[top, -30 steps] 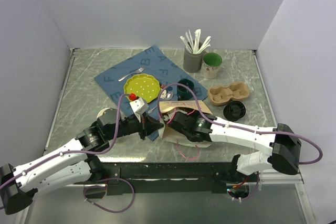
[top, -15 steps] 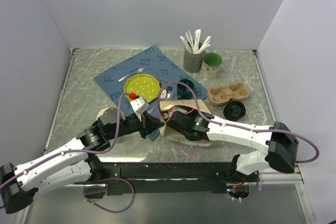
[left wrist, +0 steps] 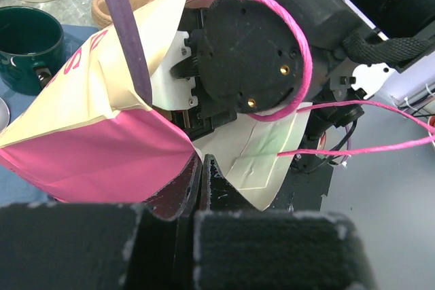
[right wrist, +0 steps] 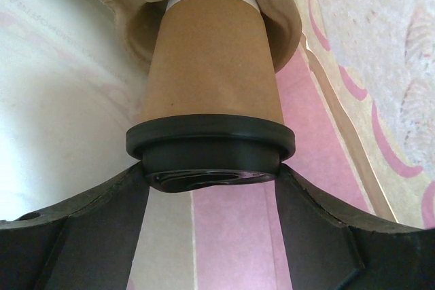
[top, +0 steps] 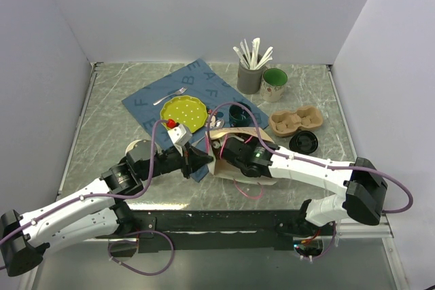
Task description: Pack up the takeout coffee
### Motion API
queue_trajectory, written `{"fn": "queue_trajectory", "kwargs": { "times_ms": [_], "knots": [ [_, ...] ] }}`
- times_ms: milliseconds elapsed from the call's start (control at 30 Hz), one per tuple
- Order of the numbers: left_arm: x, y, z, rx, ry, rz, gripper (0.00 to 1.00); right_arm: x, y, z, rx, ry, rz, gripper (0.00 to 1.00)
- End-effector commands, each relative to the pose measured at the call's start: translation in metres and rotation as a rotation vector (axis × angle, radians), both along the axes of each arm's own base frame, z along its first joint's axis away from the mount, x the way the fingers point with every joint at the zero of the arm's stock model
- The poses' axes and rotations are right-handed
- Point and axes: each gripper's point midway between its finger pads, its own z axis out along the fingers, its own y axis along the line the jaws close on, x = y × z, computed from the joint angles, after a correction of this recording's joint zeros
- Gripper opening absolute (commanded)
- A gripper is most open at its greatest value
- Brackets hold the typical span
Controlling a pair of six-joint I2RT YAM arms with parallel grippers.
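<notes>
Near the front edge of the counter (top: 109, 127), the paper bag (left wrist: 95, 154) stands upright with its mouth facing up, and I'm in the middle of loading it. I judge the coffee cup (right wrist: 211, 66) to be about as deep as it will go: it is inside the bag, its base set in the moulded cardboard carrier at the bottom.

My left claw (left wrist: 202, 174) is pressed together on the bag's edge, pinching the paper so the mouth holds open. My right claw (right wrist: 211, 171) is reaching inside, spread wide, its two fingers bearing on either side of the black lid (right wrist: 211, 142), so it carries the cup by its top.

What comes next, as I read it, is to let the right claw widen a touch and back straight out while the left pinch holds. One pink string handle (left wrist: 299, 39) loops over the right wrist, so I would expect it to snag if I pull out carelessly. After that the bag can stay standing, since the cup is upright in its carrier.
</notes>
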Motion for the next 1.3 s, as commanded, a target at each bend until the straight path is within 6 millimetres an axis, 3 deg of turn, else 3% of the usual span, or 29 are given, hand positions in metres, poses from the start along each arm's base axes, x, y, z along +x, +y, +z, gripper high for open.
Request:
{"fn": "queue_trajectory", "kwargs": {
  "times_ms": [0,367,500,867,1267],
  "knots": [
    [-0.051,-0.014,0.028,-0.097,-0.011,-0.254,0.01,0.021,-0.015,0.001,0.041,-0.066,-0.137,0.56],
    [-0.05,-0.017,0.028,-0.09,0.0,-0.258,0.01,0.026,-0.012,-0.003,0.06,-0.069,-0.141,0.59],
    [-0.05,-0.018,0.027,-0.089,0.007,-0.258,0.01,0.025,-0.012,0.001,0.075,-0.074,-0.117,0.72],
    [-0.046,-0.02,0.026,-0.072,0.005,-0.236,0.01,0.019,-0.014,0.016,0.123,-0.08,-0.081,0.86],
    [-0.045,-0.022,0.029,-0.077,0.01,-0.232,0.01,0.013,-0.021,0.031,0.147,-0.081,-0.087,0.89]
  ]
}}
